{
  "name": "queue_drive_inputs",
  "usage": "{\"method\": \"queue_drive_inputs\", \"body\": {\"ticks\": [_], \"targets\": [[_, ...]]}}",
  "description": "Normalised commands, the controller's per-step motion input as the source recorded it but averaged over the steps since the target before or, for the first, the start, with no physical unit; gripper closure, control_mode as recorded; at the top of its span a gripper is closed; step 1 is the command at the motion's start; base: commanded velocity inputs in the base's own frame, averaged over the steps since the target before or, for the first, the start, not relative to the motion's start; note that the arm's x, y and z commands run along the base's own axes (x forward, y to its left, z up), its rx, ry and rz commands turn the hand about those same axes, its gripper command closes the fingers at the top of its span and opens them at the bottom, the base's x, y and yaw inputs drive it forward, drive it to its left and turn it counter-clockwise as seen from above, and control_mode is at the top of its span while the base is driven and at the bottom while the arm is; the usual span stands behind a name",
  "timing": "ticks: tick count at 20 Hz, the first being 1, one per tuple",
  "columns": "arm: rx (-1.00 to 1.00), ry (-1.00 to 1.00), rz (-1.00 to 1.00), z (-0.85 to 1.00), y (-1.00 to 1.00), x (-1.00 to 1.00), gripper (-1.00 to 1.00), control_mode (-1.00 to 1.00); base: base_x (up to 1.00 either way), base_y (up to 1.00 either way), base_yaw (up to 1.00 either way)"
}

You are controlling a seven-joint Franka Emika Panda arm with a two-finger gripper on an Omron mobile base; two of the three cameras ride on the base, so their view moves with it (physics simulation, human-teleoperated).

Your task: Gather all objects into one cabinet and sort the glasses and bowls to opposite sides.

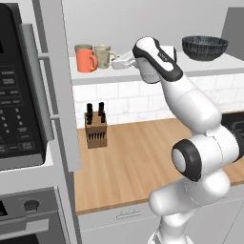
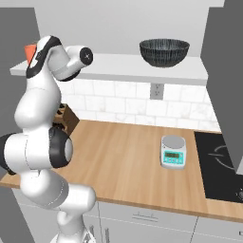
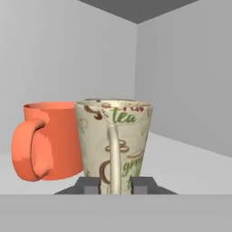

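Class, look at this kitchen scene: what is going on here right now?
A white robot arm reaches up to the cabinet shelf, with its gripper at the handle of the beige patterned mug. One finger sits on each side of the handle; whether they press it is unclear. The orange mug stands right beside it, a grey mug behind. The dark bowl sits far along the same shelf. On the counter below are a knife block and a scale.

Plain orange mug [image 3: 50,140], beige mug [image 3: 118,140] with green-brown lettering, black speckled bowl [image 2: 164,52]
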Motion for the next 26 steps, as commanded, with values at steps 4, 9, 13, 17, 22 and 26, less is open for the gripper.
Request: {"method": "queue_drive_inputs", "body": {"ticks": [4, 9, 13, 17, 22, 26], "targets": [[0.0, 0.0, 0.0, 0.0, 0.0, 0.0, -1.0, -1.0, 0.0, 0.0, 0.0], [0.0, 0.0, 0.0, 0.0, -0.02, -0.05, -1.0, -1.0, 0.0, 0.0, 0.0], [0.02, 0.0, -0.25, 0.0, -0.72, -0.6, -1.0, -1.0, 0.0, 0.0, 0.0], [0.03, 0.0, -0.41, 0.16, -0.93, -0.86, -1.0, -1.0, 0.0, 0.0, 0.0], [0.0, 0.19, -0.46, 0.57, -0.68, -0.7, -1.0, -1.0, 0.0, 0.0, 0.0], [0.0, 0.31, -0.39, 0.81, -0.61, -0.62, -1.0, -1.0, 0.0, 0.0, 0.0]]}}
